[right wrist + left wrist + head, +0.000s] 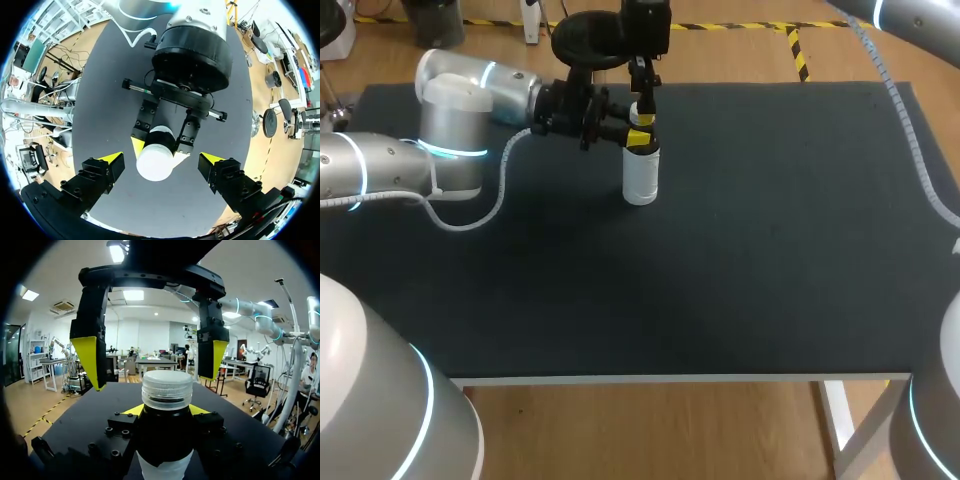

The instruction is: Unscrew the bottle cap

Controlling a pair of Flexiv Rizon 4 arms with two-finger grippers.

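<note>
White-bodied and dark-necked, the bottle (640, 178) stands upright on the black table mat (770, 260), toward 11 o'clock from the mat's centre in the head view, its ribbed clear cap (166, 388) in place. The left gripper (639, 130), coming in from 9 o'clock, pinches the bottle's neck just below the cap. The right gripper (162, 160) hangs above the cap, fingers spread to either side, neither touching it.
</note>
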